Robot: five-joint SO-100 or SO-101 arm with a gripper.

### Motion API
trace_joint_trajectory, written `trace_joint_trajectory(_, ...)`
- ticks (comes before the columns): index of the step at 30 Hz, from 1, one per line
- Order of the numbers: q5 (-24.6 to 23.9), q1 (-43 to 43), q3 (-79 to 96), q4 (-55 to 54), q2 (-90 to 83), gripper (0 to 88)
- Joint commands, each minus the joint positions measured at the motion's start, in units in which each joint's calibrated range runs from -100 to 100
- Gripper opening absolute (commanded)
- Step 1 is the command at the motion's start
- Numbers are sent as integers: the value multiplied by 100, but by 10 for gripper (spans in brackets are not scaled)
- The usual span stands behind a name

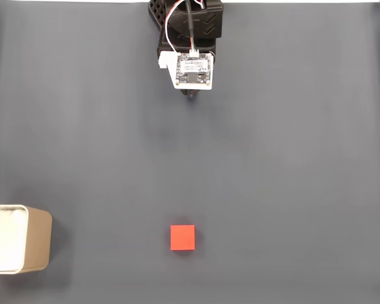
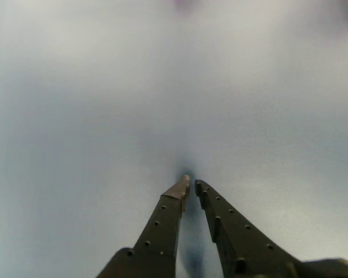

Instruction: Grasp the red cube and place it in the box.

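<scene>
The red cube (image 1: 183,237) lies on the dark grey table near the bottom middle of the fixed view. The box (image 1: 18,239), beige with a white inside, stands at the bottom left edge. The arm is folded at the top middle, and my gripper (image 1: 191,95) peeks out just below its white camera board, far above the cube. In the wrist view my gripper (image 2: 191,184) points down at bare grey table, its two dark fingers (image 2: 162,226) tapering until the tips nearly touch, with nothing between them.
The arm's black base with red and white wires (image 1: 185,25) sits at the top edge of the fixed view. A white strip runs along the table's far edge. Open grey surface lies between the arm, the cube and the box.
</scene>
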Motion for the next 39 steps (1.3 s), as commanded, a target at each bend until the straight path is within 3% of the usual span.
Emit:
trace_joint_trajectory(1, 308, 201, 45, 192, 0, 0)
trace_joint_trajectory(35, 332, 165, 45, 192, 0, 0)
trace_joint_trajectory(39, 244, 180, 45, -407, 0, 0)
